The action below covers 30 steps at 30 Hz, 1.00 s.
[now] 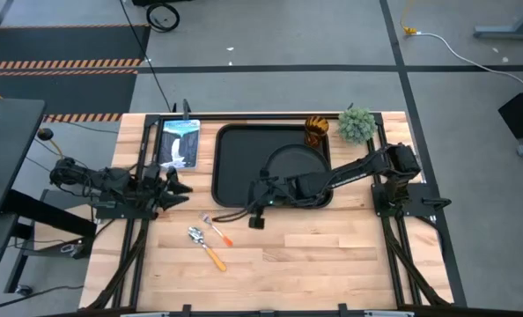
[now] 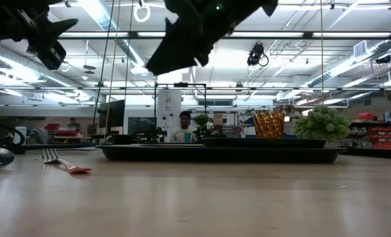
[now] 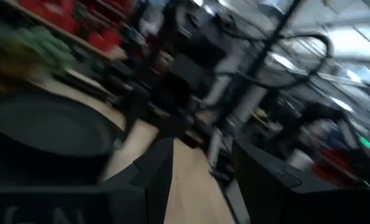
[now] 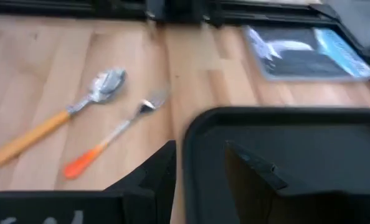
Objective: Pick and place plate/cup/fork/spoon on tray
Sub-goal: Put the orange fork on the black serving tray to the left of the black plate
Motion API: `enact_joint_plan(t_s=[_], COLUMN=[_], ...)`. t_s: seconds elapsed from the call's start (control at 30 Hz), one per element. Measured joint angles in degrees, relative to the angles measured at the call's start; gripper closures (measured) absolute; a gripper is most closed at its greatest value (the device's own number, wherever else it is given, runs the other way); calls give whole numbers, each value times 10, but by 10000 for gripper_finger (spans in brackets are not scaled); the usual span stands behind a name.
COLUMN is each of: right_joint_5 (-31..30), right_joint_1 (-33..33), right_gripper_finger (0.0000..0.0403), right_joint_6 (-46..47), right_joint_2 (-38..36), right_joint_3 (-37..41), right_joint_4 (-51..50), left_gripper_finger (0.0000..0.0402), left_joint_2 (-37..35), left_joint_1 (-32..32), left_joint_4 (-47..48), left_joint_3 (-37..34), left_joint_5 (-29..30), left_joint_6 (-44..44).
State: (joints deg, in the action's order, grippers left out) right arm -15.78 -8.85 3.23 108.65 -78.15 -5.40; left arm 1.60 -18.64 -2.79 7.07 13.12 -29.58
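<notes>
The black tray (image 1: 235, 167) lies at the table's middle, toward the far side. The round black plate (image 1: 297, 163) lies on the tray's right half, and my right arm hides part of it. The amber cup (image 1: 317, 130) stands at the tray's far right corner. The fork (image 1: 216, 227) and the spoon (image 1: 204, 246) lie on the wood near the tray's near left corner, as the right wrist view shows of the fork (image 4: 113, 137) and the spoon (image 4: 60, 118). My right gripper (image 1: 257, 210) is open and empty above the tray's near left corner (image 4: 200, 124). My left gripper (image 1: 179, 188) is open and empty, left of the tray.
A small green potted plant (image 1: 357, 123) stands beside the cup at the far right. A blue and white flat packet (image 1: 180, 143) lies left of the tray. Bare wood stretches along the table's near side (image 1: 332, 255). A person (image 2: 184, 128) is far off in the room.
</notes>
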Motion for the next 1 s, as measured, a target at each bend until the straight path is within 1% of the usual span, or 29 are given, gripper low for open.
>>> enact_joint_plan(t_s=[0.13, 0.23, 0.37, 0.47, 0.53, 0.7, 0.83, 1.0], right_joint_5=[7, 6, -16, -27, -40, -116, -118, -116], right_joint_1=[-17, -39, -70, -90, -101, -109, -104, -89], right_gripper_finger=[263, 263, 263, 263, 263, 262, 250, 218], right_joint_6=[15, 40, 68, 71, 66, 52, 76, 102], right_joint_2=[33, 59, 108, 151, 187, 276, 320, 362], right_joint_3=[2, -20, -82, -143, -189, -280, -338, -391], right_joint_4=[43, 61, 43, 40, 31, 5, -10, -44], left_gripper_finger=[230, 230, 230, 230, 230, 230, 230, 230], left_joint_2=[37, 72, 115, 139, 152, 160, 160, 160], left_joint_1=[-18, -37, -64, -82, -91, -99, -112, -122], left_joint_4=[0, -4, -28, -30, -29, -29, -25, -12], left_joint_3=[0, 0, 0, 0, 0, 14, 32, 47], left_joint_5=[-40, -68, -84, -86, -86, -91, -108, -104], left_joint_6=[0, 0, -27, -68, -76, -84, -83, -55])
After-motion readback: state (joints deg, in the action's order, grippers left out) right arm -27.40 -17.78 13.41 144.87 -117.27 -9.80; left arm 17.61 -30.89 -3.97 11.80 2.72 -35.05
